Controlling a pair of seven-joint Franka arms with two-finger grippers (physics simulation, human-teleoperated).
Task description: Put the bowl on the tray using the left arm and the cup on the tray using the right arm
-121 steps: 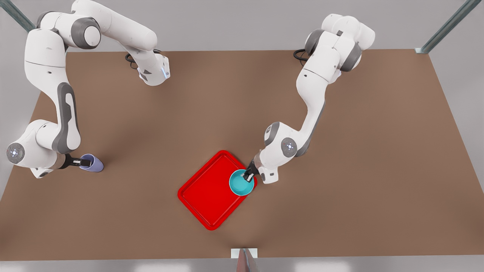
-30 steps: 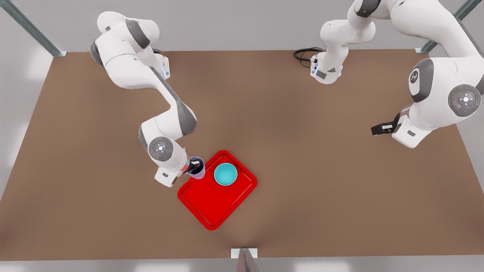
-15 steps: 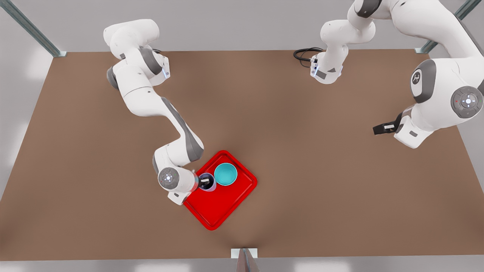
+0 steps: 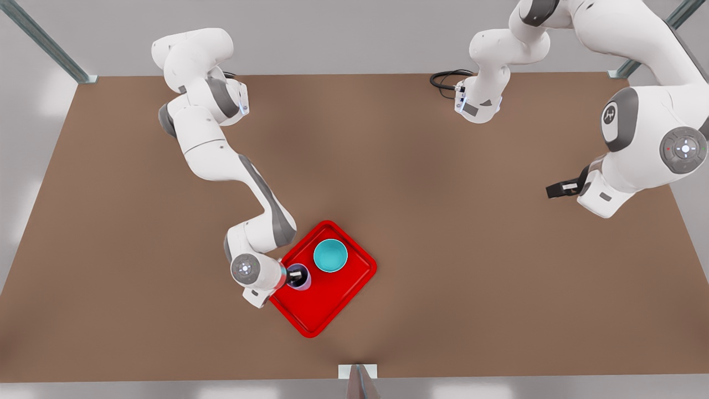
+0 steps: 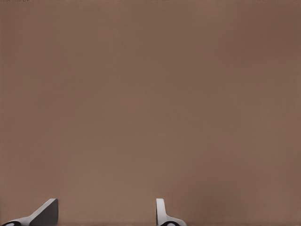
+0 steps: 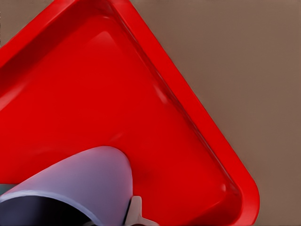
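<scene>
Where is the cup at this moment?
In the front view the cup is over the tray's left part, just left of and below the bowl, held by the right gripper.

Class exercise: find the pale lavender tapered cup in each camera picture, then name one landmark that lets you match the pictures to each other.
Front view: the pale lavender tapered cup is over the flat red rimmed tray, beside the round teal bowl, gripped by the right end effector.
Right wrist view: the cup sits nearest the camera, above the tray.
Left wrist view: brown tabletop.
Shared landmark: the tray for two views, the tabletop for all.
</scene>
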